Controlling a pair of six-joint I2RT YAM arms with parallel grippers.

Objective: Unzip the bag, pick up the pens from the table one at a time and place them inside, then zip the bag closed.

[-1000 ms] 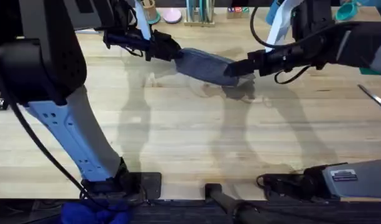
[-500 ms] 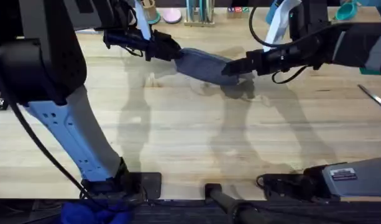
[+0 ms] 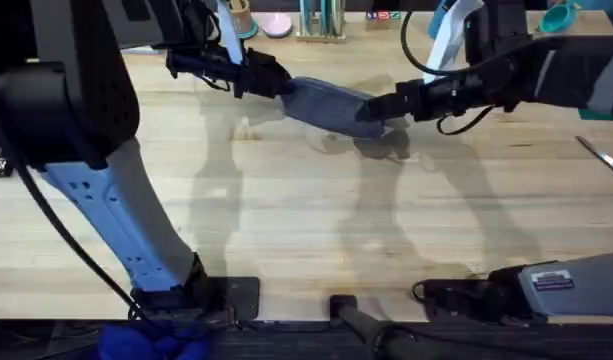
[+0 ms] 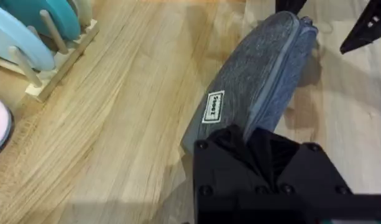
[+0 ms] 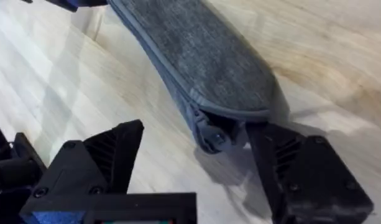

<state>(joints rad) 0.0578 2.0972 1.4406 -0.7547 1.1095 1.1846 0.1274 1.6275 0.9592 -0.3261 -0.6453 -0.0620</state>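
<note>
Right pincer (image 3: 371, 111) slightly nearer bag (image 3: 326, 103)

One counter, three vantage points.
Overhead looks down and forward from above; both wrist cameras sit close, sharing the bag (image 3: 331, 105) from opposite ends.

black arms (image 3: 76, 100) with pale blue links, black cables.

Near end of the bag (image 4: 252, 87) (behind the left claw (image 4: 255, 146))
</note>
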